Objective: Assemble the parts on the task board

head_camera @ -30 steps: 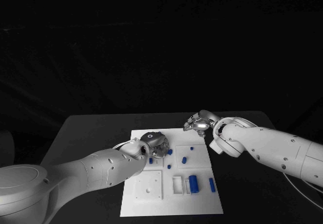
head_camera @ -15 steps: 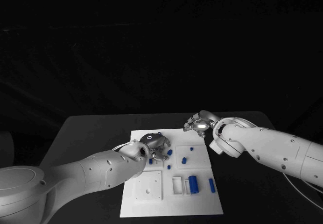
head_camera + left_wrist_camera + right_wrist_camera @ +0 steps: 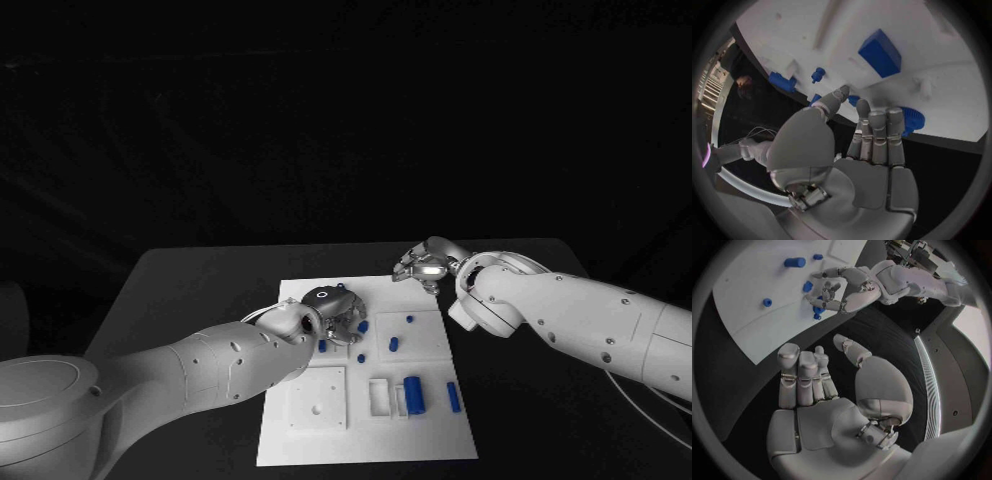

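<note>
Your left silver many-fingered hand is hanging over the far left part of the flat white task board, and its fingers are lying straight and side by side with the thumb reaching out beside them; nothing is held between them. Just past those fingertips a small blue gear-edged part is lying on the board at its edge, and a larger blue block-shaped part is standing a little farther in on the white surface. Your right silver hand is hovering above the black table just off the board's far right corner, its fingers apart and slightly curled with nothing in them. On the board itself, several small blue pieces are sitting in the middle area near your left hand, and a blue cylinder is lying just right of the white trays closer to you, with a slim blue bar lying just beside it toward the board's right edge.
</note>
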`<state>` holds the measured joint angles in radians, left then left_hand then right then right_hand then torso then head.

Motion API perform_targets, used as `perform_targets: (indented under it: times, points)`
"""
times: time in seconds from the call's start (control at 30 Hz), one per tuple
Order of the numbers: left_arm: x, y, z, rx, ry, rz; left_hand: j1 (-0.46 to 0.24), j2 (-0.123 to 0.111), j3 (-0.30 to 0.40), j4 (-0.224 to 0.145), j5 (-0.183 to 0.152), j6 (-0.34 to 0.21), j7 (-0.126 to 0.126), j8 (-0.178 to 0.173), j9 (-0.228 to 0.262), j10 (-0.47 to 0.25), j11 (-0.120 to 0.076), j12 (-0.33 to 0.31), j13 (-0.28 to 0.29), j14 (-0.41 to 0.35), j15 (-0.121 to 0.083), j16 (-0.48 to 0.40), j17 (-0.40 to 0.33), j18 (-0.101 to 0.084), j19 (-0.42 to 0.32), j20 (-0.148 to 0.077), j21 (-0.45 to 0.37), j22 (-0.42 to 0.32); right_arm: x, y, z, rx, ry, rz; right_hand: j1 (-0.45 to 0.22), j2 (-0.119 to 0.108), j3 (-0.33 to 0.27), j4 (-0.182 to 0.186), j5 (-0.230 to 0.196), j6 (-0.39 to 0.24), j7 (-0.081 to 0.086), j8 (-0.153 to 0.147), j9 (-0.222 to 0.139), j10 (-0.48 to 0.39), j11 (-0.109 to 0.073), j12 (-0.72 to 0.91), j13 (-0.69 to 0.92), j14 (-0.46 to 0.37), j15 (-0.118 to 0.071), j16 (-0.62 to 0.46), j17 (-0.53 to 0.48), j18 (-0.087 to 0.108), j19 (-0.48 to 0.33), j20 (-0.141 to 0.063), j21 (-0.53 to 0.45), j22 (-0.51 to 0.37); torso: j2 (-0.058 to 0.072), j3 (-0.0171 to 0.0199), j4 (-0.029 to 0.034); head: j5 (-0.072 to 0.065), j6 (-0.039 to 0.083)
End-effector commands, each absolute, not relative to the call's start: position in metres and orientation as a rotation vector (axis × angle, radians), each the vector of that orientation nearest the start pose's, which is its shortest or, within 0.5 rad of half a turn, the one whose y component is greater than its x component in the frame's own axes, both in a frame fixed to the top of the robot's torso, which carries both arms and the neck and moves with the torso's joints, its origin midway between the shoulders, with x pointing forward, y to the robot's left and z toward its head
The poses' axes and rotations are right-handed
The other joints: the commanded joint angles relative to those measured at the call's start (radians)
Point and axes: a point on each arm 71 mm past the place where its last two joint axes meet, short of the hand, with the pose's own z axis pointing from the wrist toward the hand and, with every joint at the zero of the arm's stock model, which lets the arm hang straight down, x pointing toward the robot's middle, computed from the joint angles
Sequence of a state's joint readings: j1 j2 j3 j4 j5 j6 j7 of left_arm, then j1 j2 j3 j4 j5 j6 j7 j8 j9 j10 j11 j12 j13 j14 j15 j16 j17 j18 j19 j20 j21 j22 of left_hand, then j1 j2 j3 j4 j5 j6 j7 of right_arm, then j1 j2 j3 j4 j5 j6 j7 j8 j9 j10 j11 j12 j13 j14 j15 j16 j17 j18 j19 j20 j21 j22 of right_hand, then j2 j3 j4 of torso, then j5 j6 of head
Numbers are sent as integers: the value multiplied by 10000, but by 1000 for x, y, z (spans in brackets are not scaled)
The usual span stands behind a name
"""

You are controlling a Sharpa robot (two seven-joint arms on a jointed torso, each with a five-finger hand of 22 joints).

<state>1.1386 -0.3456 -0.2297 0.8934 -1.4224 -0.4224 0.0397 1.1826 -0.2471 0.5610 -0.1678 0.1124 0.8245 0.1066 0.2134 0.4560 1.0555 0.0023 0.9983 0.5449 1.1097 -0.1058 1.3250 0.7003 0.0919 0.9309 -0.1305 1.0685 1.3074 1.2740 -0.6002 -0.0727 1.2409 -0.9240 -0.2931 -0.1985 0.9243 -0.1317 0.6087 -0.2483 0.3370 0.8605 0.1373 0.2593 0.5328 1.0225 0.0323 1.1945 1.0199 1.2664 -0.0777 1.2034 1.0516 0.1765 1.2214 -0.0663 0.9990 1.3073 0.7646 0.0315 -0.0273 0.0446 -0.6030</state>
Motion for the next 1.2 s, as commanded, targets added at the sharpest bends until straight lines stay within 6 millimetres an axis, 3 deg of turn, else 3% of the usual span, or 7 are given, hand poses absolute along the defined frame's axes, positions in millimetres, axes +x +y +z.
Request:
perform_targets:
  times: [0.03, 0.13, 0.27, 0.5, 0.97, 1.0, 1.2]
  points:
    - [535, 117, -299, 3083, 17607, -5774, 171, 344, 122, -12, 58, 212, -16, 123, 51, 11, -92, 48, 22, 15, -87, 45, 17, 135, -31, -504, -7, 108, 545, -167, -187, 3751, 18315, 7514, -19, -9, 4, 61, 61, -12, 90, -32, 12, 27, 4, 46, -17, 77, 3, -6, 12, 853, -5, -52, 50, 183, 9, 0, 1, 2, 0]
    - [535, 116, -299, 3101, 17601, -5781, 253, 587, 259, -12, 3, 386, -48, 225, 84, 12, -117, 62, 50, 8, -107, 74, 26, 112, -50, -527, 13, 134, 545, -167, -187, 3748, 18315, 7520, -20, -9, 4, 63, 63, -12, 90, -33, 12, 27, 4, 47, -17, 77, 3, -6, 12, 853, -4, -52, 51, 183, 12, 0, -5, -16, -2]
    - [535, 114, -299, 3145, 17646, -5813, 304, 700, 321, -69, -41, 441, -84, 259, 87, 13, -152, 74, 73, 6, -140, 100, 34, 96, -61, -550, 36, 156, 545, -166, -187, 3740, 18319, 7531, -20, -9, 5, 64, 65, -11, 90, -33, 12, 27, 4, 47, -18, 78, 3, -6, 13, 853, -4, -52, 51, 183, 7, 1, -2, -25, -12]
    - [535, 111, -300, 3212, 17783, -5841, 333, 728, 345, -167, -75, 383, -151, 232, 63, 19, -206, 85, 97, 9, -187, 126, 38, 79, -64, -577, 65, 172, 545, -166, -187, 3747, 18317, 7523, -21, -10, 5, 66, 68, -11, 90, -34, 12, 27, 4, 48, -18, 79, 3, -6, 14, 853, -3, -53, 51, 182, 5, 1, 0, -55, -14]
    - [535, 111, -300, 3202, 17822, -5881, 428, 559, 417, -416, -195, -141, -351, 2, -58, 21, -375, 47, 122, -24, -343, 145, 22, 25, -95, -643, 89, 171, 545, -166, -187, 3747, 18321, 7521, -22, -13, 6, 69, 71, -11, 90, -35, 13, 27, 4, 48, -20, 79, 3, -7, 14, 853, -3, -53, 51, 182, -1, -7, 5, -77, -22]
    - [535, 111, -300, 3216, 17841, -5888, 504, 401, 453, -493, -219, -420, -424, -122, -111, 4, -421, 29, 124, -44, -380, 138, 12, 12, -104, -657, 84, 166, 545, -167, -187, 3751, 18320, 7517, -22, -13, 6, 70, 71, -11, 90, -35, 13, 27, 4, 48, -20, 79, 3, -8, 14, 853, -3, -53, 51, 182, 1, -9, 6, -79, -15]
    - [535, 110, -300, 3378, 17882, -5923, 570, 328, 507, -530, -245, -519, -479, -136, -114, -9, -454, 17, 132, -58, -410, 140, 4, -3, -109, -676, 81, 162, 545, -166, -187, 3743, 18339, 7523, -25, -10, 6, 74, 71, -11, 90, -35, 13, 26, 4, 48, -21, 79, 3, -9, 15, 853, -4, -52, 51, 182, -1, -3, 11, -82, -12]
